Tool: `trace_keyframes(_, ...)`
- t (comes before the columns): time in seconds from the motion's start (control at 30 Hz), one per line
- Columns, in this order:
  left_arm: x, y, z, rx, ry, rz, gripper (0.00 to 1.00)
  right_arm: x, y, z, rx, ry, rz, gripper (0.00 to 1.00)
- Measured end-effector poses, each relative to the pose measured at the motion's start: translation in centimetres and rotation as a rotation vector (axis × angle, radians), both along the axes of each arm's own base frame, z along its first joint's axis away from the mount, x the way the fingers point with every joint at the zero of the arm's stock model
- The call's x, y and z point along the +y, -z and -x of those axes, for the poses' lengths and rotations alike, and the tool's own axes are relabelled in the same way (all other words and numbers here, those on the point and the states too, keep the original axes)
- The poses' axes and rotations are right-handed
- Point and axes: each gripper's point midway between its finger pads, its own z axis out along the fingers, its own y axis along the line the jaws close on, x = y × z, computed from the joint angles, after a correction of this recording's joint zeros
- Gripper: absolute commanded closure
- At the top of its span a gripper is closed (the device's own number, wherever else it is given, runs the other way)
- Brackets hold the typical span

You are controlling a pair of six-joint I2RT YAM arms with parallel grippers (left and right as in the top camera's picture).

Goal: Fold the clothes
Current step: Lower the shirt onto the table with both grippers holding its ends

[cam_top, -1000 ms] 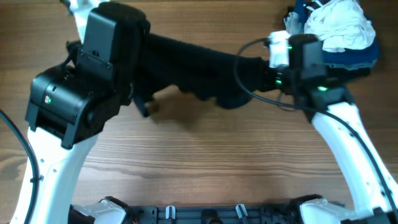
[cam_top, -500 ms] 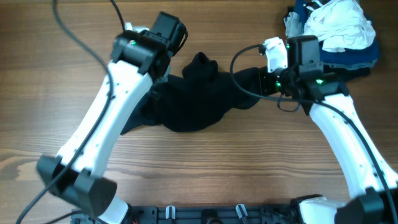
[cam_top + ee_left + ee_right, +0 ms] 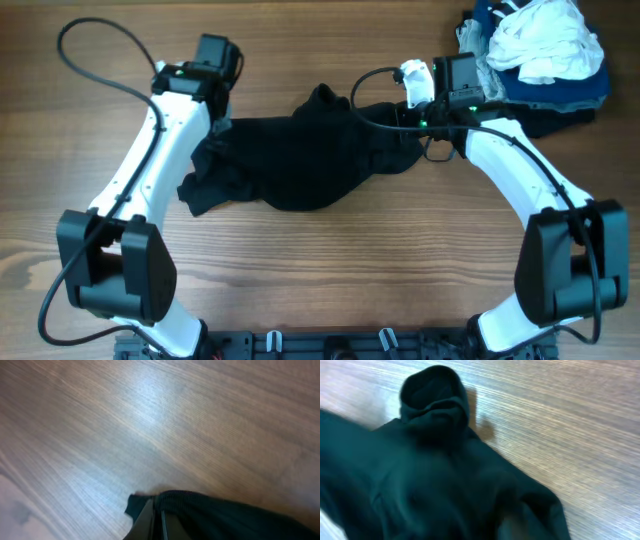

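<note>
Garment heap [image 3: 540, 40] near T-shirt [image 3: 300, 165], overhead only

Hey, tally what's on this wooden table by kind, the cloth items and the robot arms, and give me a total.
Black T-shirt: 1
Heap of white and blue garments: 1
Robot arms: 2 (left arm, right arm)
Total: 4

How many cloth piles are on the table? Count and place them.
2. Black T-shirt crumpled mid-table; white and blue heap at the far right corner, which may hide more garments.
</note>
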Motion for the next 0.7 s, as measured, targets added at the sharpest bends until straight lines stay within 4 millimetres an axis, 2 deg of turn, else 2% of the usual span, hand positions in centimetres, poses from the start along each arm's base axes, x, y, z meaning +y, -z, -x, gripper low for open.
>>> trace_keyframes(0.07,-0.3,0.4,-0.5,-0.022,0.001,0.027,0.96,0.5,-0.1,0.5,0.02,-0.021,-0.029,0.16)
trace_keyframes(0.17,-1.6,1.0,-1.2,-0.052,0.023,0.072,0.96,1.1,0.0,2.1,0.093,-0.045,-0.068,0.13)
trace_keyframes(0.3,-2.8,1.3,-1.5,-0.059,0.048,0.105,0.96,1.3,-1.3,2.7,0.094,-0.048,-0.092,0.13)
trace_keyframes(0.43,-2.9,1.3,-1.5,-0.058,0.051,0.11,0.96,1.5,-2.8,2.5,0.069,-0.035,-0.113,0.17)
trace_keyframes(0.7,-2.9,1.3,-1.5,-0.058,0.051,0.11,0.96,2.0,-2.6,3.3,0.108,-0.018,-0.109,0.12)
